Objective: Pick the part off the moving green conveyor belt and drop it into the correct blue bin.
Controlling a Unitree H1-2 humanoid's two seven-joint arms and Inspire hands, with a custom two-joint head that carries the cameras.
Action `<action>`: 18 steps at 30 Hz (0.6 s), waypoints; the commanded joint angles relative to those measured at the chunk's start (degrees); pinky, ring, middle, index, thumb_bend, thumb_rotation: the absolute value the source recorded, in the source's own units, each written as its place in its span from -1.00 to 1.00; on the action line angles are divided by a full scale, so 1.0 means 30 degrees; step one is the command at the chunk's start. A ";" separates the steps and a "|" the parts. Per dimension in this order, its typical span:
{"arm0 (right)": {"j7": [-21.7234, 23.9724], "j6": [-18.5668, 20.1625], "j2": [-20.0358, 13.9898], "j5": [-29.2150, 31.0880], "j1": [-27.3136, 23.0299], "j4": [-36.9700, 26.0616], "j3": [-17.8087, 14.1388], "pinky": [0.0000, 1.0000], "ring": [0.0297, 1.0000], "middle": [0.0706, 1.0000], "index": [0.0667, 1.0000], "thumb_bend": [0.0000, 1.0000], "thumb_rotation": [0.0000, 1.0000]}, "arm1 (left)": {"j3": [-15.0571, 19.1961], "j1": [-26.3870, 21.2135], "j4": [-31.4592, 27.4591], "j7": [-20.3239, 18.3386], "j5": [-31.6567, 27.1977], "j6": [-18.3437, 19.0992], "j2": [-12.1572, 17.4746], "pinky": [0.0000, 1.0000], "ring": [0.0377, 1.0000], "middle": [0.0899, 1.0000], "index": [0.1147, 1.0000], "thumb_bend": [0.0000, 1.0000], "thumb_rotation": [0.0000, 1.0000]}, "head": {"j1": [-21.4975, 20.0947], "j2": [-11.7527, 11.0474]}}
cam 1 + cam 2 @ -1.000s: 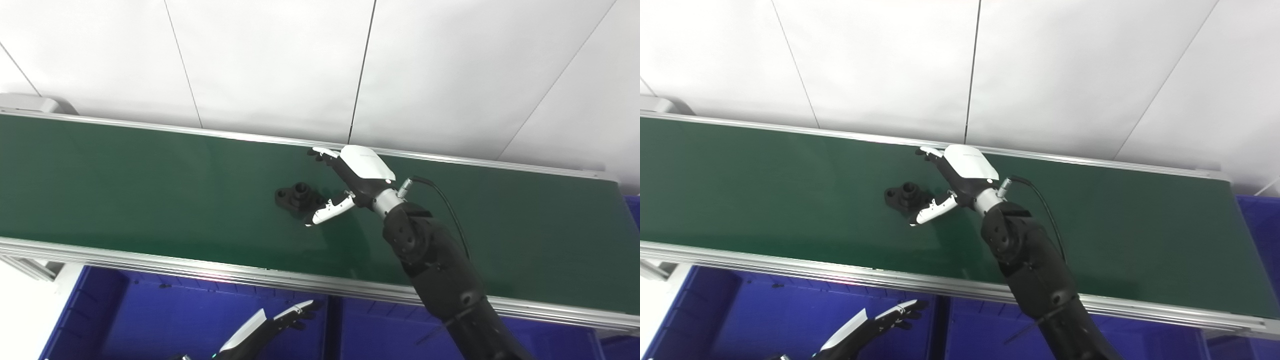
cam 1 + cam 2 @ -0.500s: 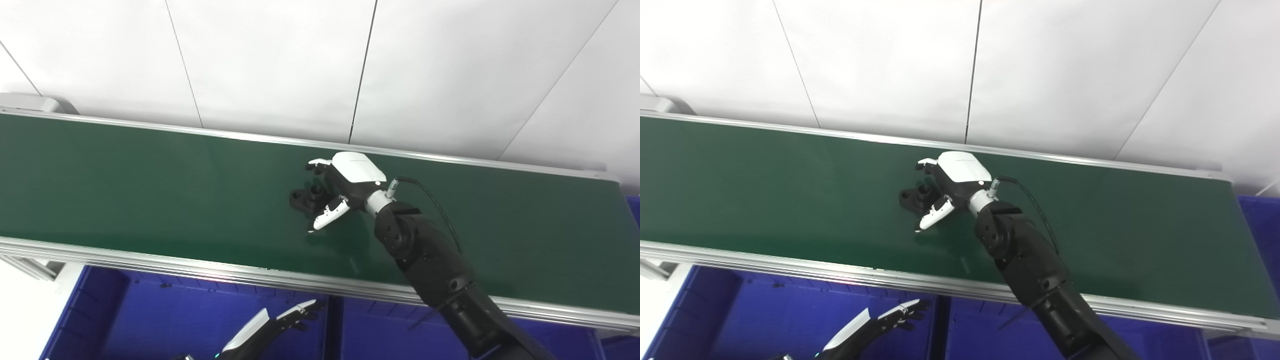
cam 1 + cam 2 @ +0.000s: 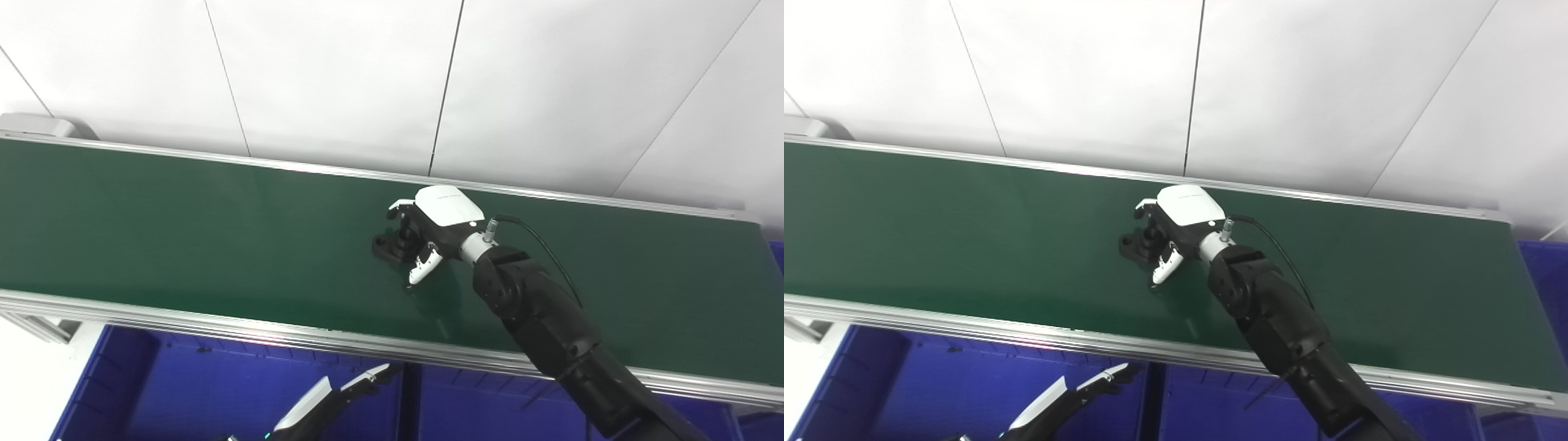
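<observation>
left hand (image 3: pixel 334 401) low over the blue bins (image 3: pixel 202 392), fingers straight and apart, holding nothing | green conveyor belt (image 3: pixel 184 233) beyond the bins | right hand (image 3: pixel 429 236) down on the belt, fingers curled around the black part (image 3: pixel 392 245), thumb just beside it; firm clamp cannot be told | white wall (image 3: pixel 343 79) behind

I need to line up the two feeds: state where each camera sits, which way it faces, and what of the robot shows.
Left eye view: head-mounted, looking down at the green conveyor belt; right hand closing around the black part, left hand over the blue bin.
Right eye view: beside it, same scene shifted leftward.
Shared: belt, part, bins, both hands.
</observation>
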 commanded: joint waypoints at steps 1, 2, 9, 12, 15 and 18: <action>0.0415 -0.0453 -0.0404 -0.0786 0.0163 -0.0088 0.0612 -0.62 -0.53 -0.14 0.33 0.14 -1.00 | 0.0123 0.0175 -0.0833 0.0129 0.0060 -0.0640 -0.0141 0.78 0.85 0.90 0.87 0.83 -0.55 | 0.0002 0.0277; 0.0350 -0.0491 -0.0514 -0.0931 0.0212 -0.0164 0.0763 -0.64 -0.56 -0.14 0.27 0.14 -1.00 | 0.0176 0.0234 -0.0932 0.0099 0.0095 -0.0620 -0.0166 0.78 0.85 0.90 0.87 0.83 -0.55 | 0.0002 0.0277; -0.0023 -0.0712 -0.1410 -0.2299 0.0683 -0.1054 0.1929 -0.66 -0.56 -0.14 -0.09 0.06 -1.00 | 0.0478 0.0442 -0.1368 -0.0129 0.0256 -0.0537 -0.0316 0.79 0.86 0.90 0.90 0.81 -0.55 | -0.0141 0.0585; -0.0762 -0.1108 -0.1722 -0.2900 0.1136 -0.0945 0.2490 -0.65 -0.55 -0.14 -0.10 0.06 -1.00 | 0.0640 0.0475 -0.1467 -0.0261 0.0063 -0.0517 -0.0420 0.76 0.84 0.89 0.89 0.81 -0.55 | -0.0088 0.0734; -0.1677 -0.1394 -0.1801 -0.3427 0.1470 -0.0715 0.2783 -0.73 -0.65 -0.14 -0.11 0.06 -1.00 | 0.0748 0.0486 -0.1451 -0.0364 -0.0067 -0.0569 -0.0456 0.75 0.83 0.89 0.89 0.83 -0.48 | -0.0146 0.0786; -0.2650 -0.1264 -0.1704 -0.4150 0.1780 -0.0541 0.2995 -0.82 -0.75 -0.14 -0.12 0.06 -1.00 | 0.0874 0.0526 -0.1521 -0.0520 -0.0086 -0.0470 -0.0489 0.75 0.84 0.89 0.89 0.84 -0.45 | -0.0231 0.0827</action>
